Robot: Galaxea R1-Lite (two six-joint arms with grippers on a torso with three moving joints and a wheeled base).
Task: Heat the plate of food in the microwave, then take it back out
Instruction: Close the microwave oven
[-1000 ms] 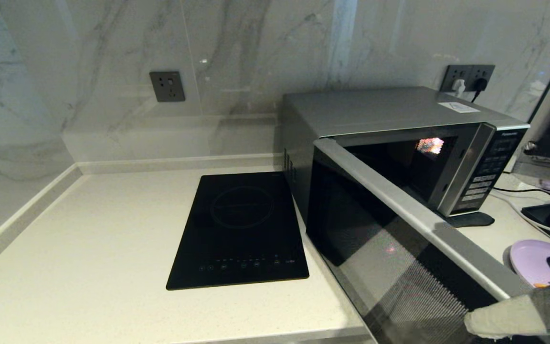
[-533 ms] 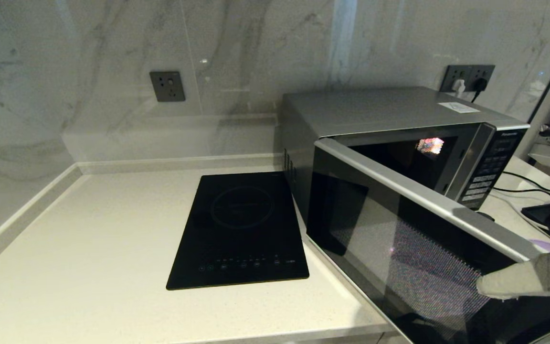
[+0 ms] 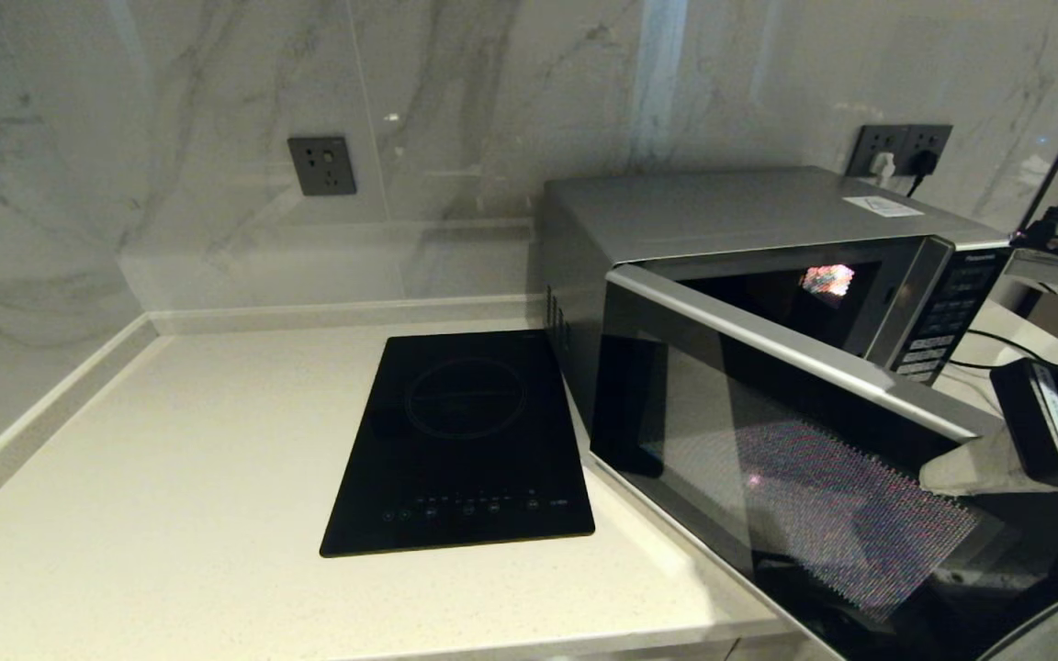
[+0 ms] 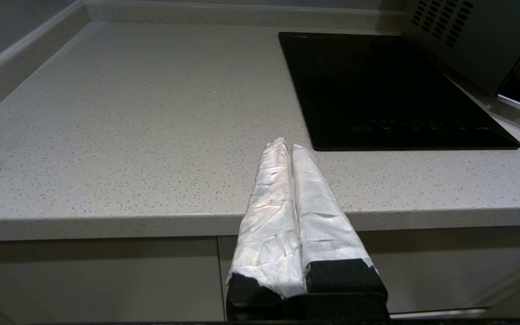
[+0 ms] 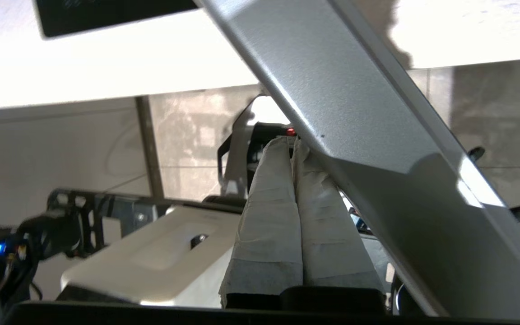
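The microwave (image 3: 768, 303) stands on the right side of the counter (image 3: 171, 477), its dark glass door (image 3: 795, 477) swung partway open toward the robot, so the lit cavity shows behind the door's silver top strip. In the head view the right gripper (image 3: 938, 476) sits at the free end of that door, its white-wrapped fingers against the door's edge. The right wrist view adds what the head view cannot: the two wrapped fingers (image 5: 269, 212) are pressed together, clenched on nothing, and lie alongside the door's broad silver strip (image 5: 355, 113), touching it on one side.

The left gripper (image 4: 289, 149) appears only in the left wrist view. It hovers just off the counter's front edge, fingers closed flat against each other and empty, well apart from the microwave.

A black cooktop (image 3: 465, 441) lies flush in the counter just beside the microwave's left wall. A wall socket (image 3: 320, 165) sits above it on the marble, and another socket with plugs (image 3: 901, 147) is behind the microwave.

The plate of food shows in none of the views; the open door blocks the counter to the microwave's right.
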